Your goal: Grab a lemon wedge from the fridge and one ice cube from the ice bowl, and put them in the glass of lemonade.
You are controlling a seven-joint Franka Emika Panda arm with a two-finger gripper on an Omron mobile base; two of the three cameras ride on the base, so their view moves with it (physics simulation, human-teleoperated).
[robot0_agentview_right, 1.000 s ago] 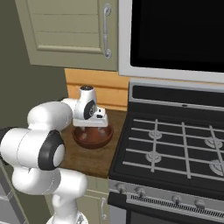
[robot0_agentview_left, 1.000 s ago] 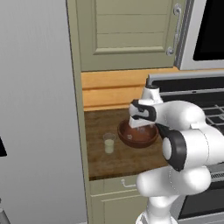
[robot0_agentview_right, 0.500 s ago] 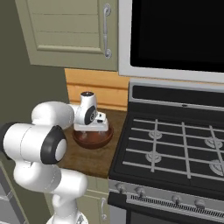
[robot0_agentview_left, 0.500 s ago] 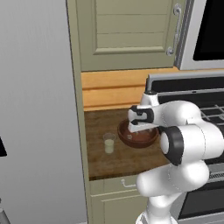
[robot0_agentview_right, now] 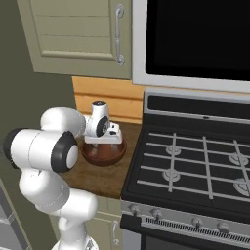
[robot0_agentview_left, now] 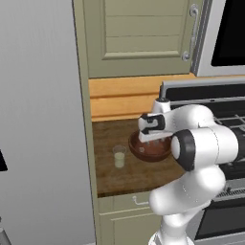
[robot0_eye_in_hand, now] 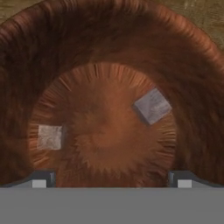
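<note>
The ice bowl (robot0_eye_in_hand: 109,52) is round with no long axis, mouth up on the wooden table (robot0_agentview_left: 107,174) beside the stove (robot0_agentview_right: 195,166); the hand view looks straight down into it and most clearly shows two ice cubes on its floor, one (robot0_eye_in_hand: 152,106) at about 2 o'clock from the bowl's centre, turned corner-on, the other (robot0_eye_in_hand: 49,137) at about 9 o'clock, lying square. The tool (robot0_eye_in_hand: 111,178) points down into the bowl, its tips spread wide with nothing between them. The left base view shows the glass of lemonade (robot0_agentview_left: 119,156) upright at 9 o'clock of the bowl, just apart from it
</note>
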